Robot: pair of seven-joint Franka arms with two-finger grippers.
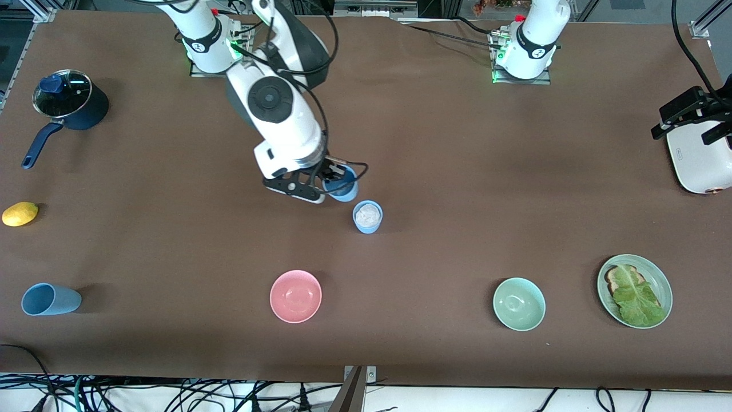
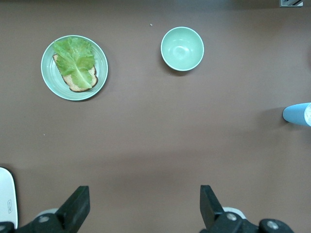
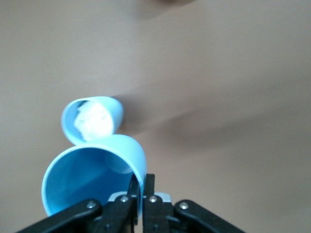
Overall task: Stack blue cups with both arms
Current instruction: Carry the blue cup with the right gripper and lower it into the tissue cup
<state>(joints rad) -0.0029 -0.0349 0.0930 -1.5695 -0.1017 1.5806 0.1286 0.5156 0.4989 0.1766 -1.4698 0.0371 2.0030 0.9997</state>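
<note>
Blue cup [image 3: 92, 170] is being held by its rim in the clamped right gripper [image 3: 141, 194] over the counter [image 1: 457, 189], needing lowering into the standing cup [image 1: 367, 216], while the left gripper [image 2: 143, 208] is waiting, spread apart.

three blue cups [image 1: 342, 187], two bowls [image 1: 295, 296], one plate [image 1: 657, 273], one saucepan [image 1: 71, 102]

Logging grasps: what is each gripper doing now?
Left gripper: open, empty, waiting above the table.
Right gripper: shut on a blue cup, beside the filled cup.
</note>
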